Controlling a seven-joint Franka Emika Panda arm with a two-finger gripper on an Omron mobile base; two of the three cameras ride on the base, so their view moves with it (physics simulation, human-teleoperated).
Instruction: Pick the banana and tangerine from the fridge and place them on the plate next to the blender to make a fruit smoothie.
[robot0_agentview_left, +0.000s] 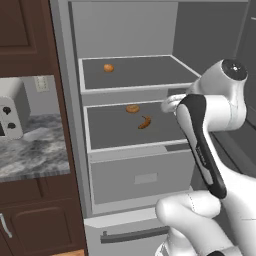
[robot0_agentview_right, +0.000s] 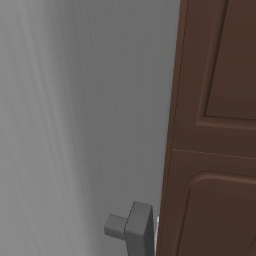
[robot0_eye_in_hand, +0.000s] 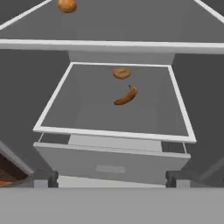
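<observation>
The fridge stands open in front of me. On its lower shelf lies the banana, small, curved and orange-brown, also seen in the left base view. The tangerine rests on the upper shelf, towards the left. My gripper hovers in front of the lower shelf and a little above it, open, with nothing between its fingers; the banana is well beyond its tips. The plate and the blender are out of view.
A flat tan ring-shaped item lies just behind the banana. A drawer front sits under the lower shelf. Left of the fridge, a white toaster stands on a marble counter. The grey fridge door with its handle meets a brown cabinet.
</observation>
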